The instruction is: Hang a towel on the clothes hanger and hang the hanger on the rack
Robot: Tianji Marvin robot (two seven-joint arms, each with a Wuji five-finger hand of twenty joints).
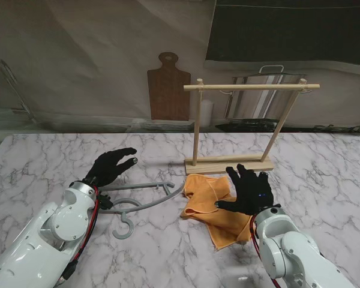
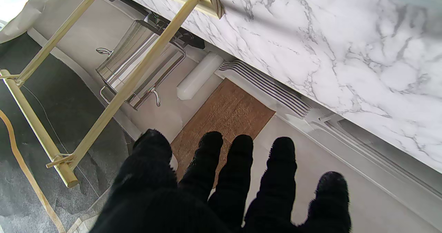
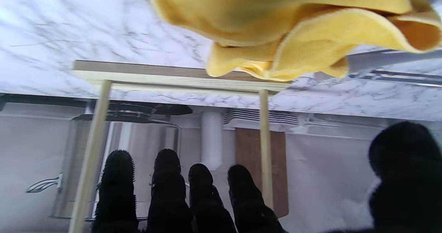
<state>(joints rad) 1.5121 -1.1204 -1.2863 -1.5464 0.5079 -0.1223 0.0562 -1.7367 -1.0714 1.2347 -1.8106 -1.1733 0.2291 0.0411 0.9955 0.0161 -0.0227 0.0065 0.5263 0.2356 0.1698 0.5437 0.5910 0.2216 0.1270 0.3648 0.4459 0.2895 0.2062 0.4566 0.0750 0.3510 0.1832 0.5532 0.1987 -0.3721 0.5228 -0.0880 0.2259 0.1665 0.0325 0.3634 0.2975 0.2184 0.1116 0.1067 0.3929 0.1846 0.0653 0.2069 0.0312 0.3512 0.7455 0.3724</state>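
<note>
I've got the orange towel [image 1: 213, 204] lying crumpled on the marble tabletop [image 1: 42, 162], just in front of the wooden rack [image 1: 252, 126] — nearer to me than its base. My right robot hand [image 1: 247, 191] hovers over the towel with fingers spread and pointing toward the rack; it grips nothing. In the right wrist view the fingers [image 3: 167, 188] stand apart, thumb well off to one side, and the towel's folded edge [image 3: 293, 32] fills the area ahead of them, with the rack's two posts and base plank beyond.

Over on the left, my left robot hand [image 1: 111, 167] is open too — fingers extended, holding nothing. It sits above the tabletop near the grey clothes hanger [image 1: 141, 201], which lies flat between the two arms, its hook end nearer to me and one arm reaching toward the towel. Whether the hanger's tip touches the cloth, I can't tell. The left wrist view shows the fingers [image 2: 238, 171] splayed.

The rack stands upright, its crossbar bare. Behind it against the wall, a wooden cutting board [image 1: 168, 90] and a steel pot [image 1: 261, 96].
</note>
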